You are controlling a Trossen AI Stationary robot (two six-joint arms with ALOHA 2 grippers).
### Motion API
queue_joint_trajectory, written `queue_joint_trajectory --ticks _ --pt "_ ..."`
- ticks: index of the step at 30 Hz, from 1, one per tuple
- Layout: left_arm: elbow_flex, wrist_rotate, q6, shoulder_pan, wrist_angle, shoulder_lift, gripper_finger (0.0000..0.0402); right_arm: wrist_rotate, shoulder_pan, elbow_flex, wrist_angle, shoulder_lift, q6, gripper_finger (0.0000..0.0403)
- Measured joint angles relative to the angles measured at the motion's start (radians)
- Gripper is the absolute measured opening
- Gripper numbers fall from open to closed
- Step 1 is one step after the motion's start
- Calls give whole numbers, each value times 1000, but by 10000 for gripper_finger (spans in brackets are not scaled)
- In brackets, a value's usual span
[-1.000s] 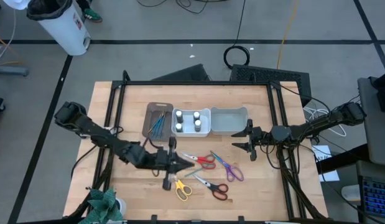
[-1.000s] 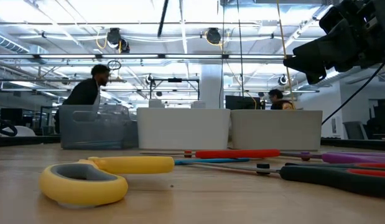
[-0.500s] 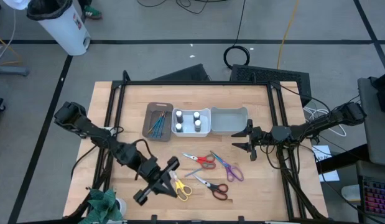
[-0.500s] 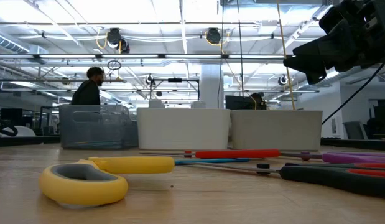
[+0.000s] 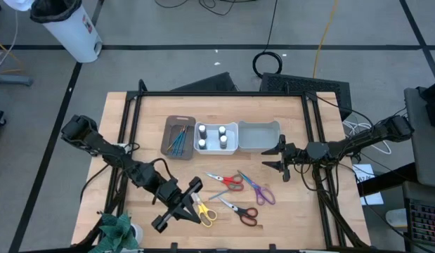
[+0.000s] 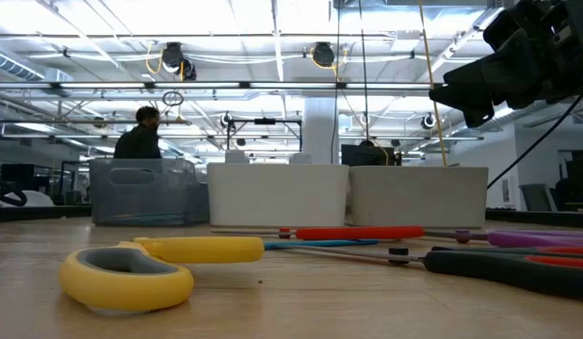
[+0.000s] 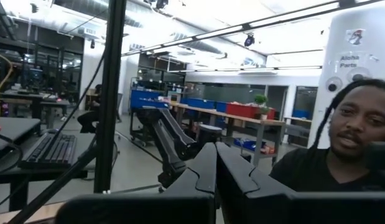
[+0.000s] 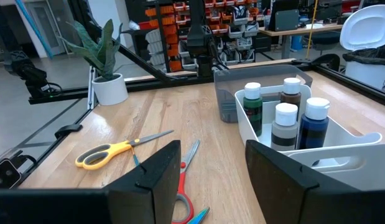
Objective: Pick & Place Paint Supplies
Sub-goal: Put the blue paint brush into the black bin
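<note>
**Left hand clenched and raised, right hand parted by the bins**

Readable writing: "Aloha Parts" on a white bin [image 7: 360, 56] in the left wrist view (small but legible). No labels readable on the bottles.

Left hand [image 5: 196, 185] sits over the near-left tabletop [image 5: 294, 211], arm angled in from the left edge, wrist tipped up so its camera looks into the room; fingers [image 7: 208, 171] pressed together, clenched on nothing. A person [image 7: 347, 149] shows beyond it.

Right hand [image 5: 281, 156] hovers by the grey bin [image 5: 259, 137], arm reaching in from the right, fingers [image 8: 148, 177] apart, holding nothing.

Four bottles [image 5: 212, 137] stand in the white bin [image 5: 233, 147]; brushes [image 5: 178, 140] lie in the brown bin [image 5: 169, 125]. Scissors lie loose on the tabletop: red [image 5: 228, 180], purple [image 5: 259, 190], yellow [image 5: 205, 213], black-red [image 5: 239, 211]. Yellow ones lie just beside the left hand.
</note>
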Motion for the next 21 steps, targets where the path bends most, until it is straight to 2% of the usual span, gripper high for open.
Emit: queue_joint_trajectory --ticks 9,12,17,21 --pt "0 -7 22 0 -15 0 0 0 0 0 0 0 0 171" --pt "0 -41 28 0 -19 0 0 0 0 0 0 0 0 171" --pt "0 -166 88 0 -60 0 0 0 0 0 0 0 0 171" --pt "0 -327 158 -1 -79 0 0 0 0 0 0 0 0 171"
